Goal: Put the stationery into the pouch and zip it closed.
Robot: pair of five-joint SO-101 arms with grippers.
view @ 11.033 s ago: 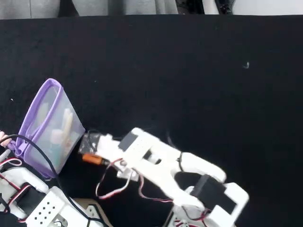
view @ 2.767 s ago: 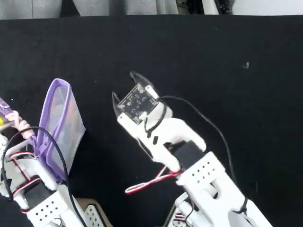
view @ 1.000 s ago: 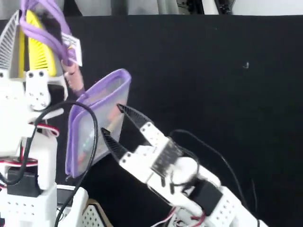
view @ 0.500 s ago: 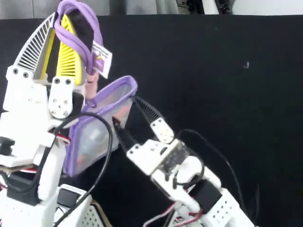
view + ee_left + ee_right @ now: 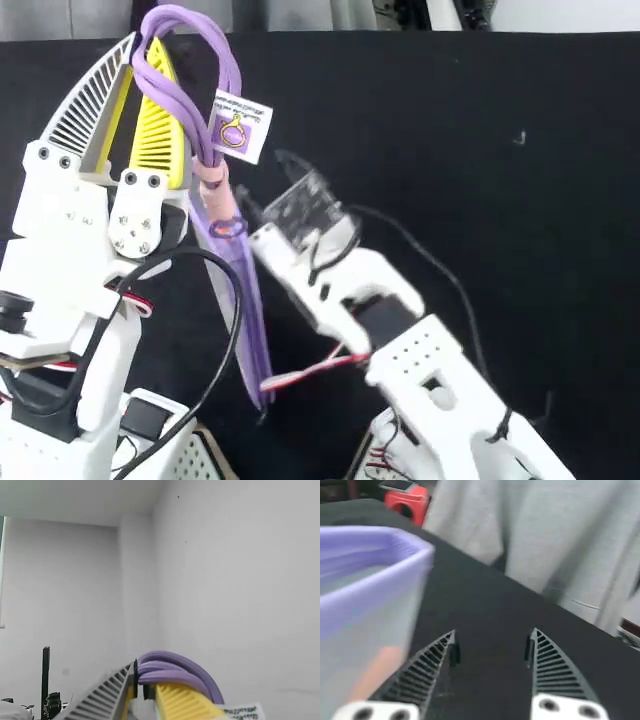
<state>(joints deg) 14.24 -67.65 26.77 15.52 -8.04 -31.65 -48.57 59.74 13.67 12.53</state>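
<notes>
The purple-rimmed clear pouch (image 5: 240, 300) hangs edge-on in the air from its purple strap (image 5: 215, 90), with a paper tag (image 5: 240, 128) dangling beside it. My left gripper (image 5: 143, 45) is raised high and shut on that strap (image 5: 175, 667), pinched between the yellow and white fingers (image 5: 185, 705). My right gripper (image 5: 262, 185) stands open right beside the hanging pouch, near its upper part. In the right wrist view the open gripper (image 5: 492, 640) holds nothing, and the pouch (image 5: 365, 595) sits close alongside with something orange (image 5: 375, 672) showing through its wall.
The black table (image 5: 480, 150) stretches bare to the right and back. A grey curtain runs along the far edge. A red block (image 5: 410, 500) stands far behind the pouch in the right wrist view. Both arm bases crowd the near edge.
The left arm has lifted the pouch by its strap, and the pouch has turned edge-on. The right gripper left the pouch's side and swung up and away, now open.
</notes>
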